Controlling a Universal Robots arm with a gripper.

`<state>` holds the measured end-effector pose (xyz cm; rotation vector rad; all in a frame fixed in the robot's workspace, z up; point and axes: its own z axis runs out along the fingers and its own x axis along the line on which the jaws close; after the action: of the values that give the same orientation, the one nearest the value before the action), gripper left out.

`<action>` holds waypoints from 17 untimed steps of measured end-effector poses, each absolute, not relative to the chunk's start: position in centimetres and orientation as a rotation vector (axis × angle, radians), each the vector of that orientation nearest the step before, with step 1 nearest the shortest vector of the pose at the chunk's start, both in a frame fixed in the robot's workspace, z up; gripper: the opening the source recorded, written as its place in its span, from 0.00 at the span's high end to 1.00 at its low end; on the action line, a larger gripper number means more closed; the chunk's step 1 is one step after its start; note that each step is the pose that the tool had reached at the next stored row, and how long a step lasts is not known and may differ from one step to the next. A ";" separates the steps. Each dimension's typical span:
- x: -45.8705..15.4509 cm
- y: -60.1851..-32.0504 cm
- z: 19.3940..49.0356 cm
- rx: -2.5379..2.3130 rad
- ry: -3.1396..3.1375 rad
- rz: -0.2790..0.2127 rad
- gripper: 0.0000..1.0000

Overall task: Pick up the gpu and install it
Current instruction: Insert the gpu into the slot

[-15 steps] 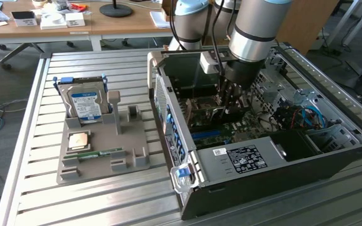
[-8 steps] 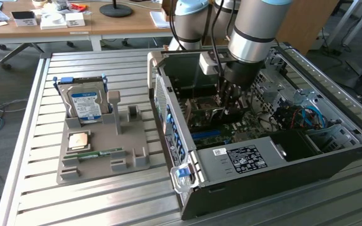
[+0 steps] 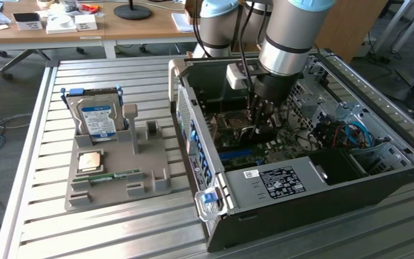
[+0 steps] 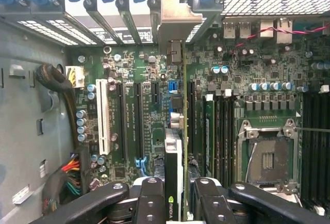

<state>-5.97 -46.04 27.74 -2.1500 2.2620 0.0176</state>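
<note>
With the hand (image 4: pixel 177 198) clamped on the gpu (image 4: pixel 173 172), held edge-on over the motherboard (image 4: pixel 139 69) inside the computer case (image 3: pixel 322 194), any tilt or sideways offset could jam its lower edge beside the slot (image 4: pixel 192 115) or snag its silver bracket (image 4: pixel 175 17).

Thin green gpu (image 4: pixel 174 177), black-faced, upright and edge-on at the motherboard slots (image 4: pixel 138 121).

Green gpu (image 4: pixel 184 131), black pincer (image 4: pixel 178 199), grey tray (image 3: pixel 140 157).
</note>
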 end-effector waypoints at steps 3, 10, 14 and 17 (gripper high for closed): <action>-6.2 -46.0 27.7 -2.162 2.249 0.016 0.73; -6.2 -46.0 27.6 -2.175 2.235 0.016 0.73; -6.2 -46.0 27.5 -2.175 2.236 0.015 0.73; -6.2 -46.0 27.4 -2.175 2.235 0.015 0.73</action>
<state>-6.24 -46.04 27.45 -2.1752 2.2355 0.0153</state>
